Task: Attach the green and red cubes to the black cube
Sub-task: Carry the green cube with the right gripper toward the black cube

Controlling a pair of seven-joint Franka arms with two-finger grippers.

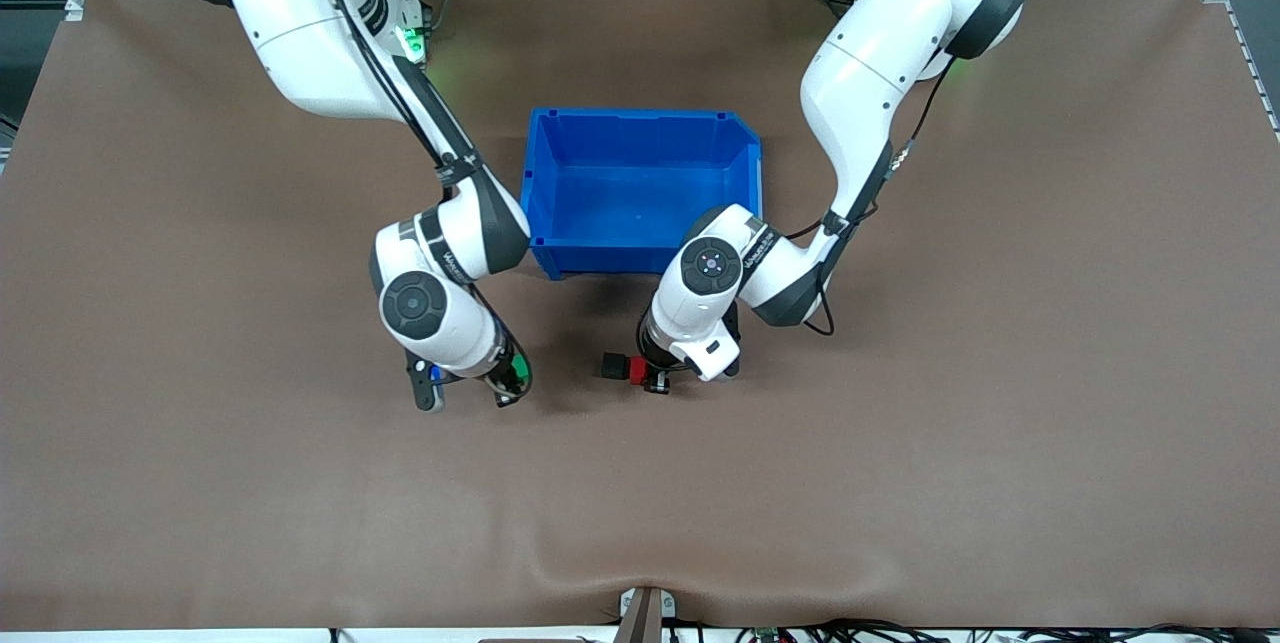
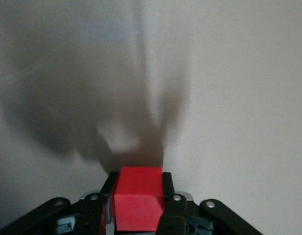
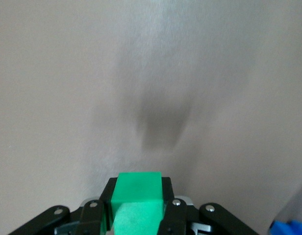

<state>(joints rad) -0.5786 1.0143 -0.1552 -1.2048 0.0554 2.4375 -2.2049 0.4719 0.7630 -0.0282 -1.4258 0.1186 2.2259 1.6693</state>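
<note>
Progress: left gripper (image 1: 655, 378) fingers clamp red cube (image 1: 637, 370) against black cube (image 1: 613, 365), lower centre; right gripper (image 1: 508, 385) fingers grasp green cube (image 1: 519, 366), unattached.

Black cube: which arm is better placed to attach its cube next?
Left, probably. The left gripper holds the red cube right beside the black cube; the right gripper holds the green cube farther off.

the front camera sits high over the brown cloth-covered table (image 1: 900, 483), facing the two arm bases at twelve o'clock and taking in the whole tabletop. each wrist camera looks down past its own fingers, close to the cloth. the front and left wrist views share the small bright red cube (image 1: 637, 370) (image 2: 138, 198); the front and right wrist views share the small bright green cube (image 1: 519, 366) (image 3: 137, 201).
</note>
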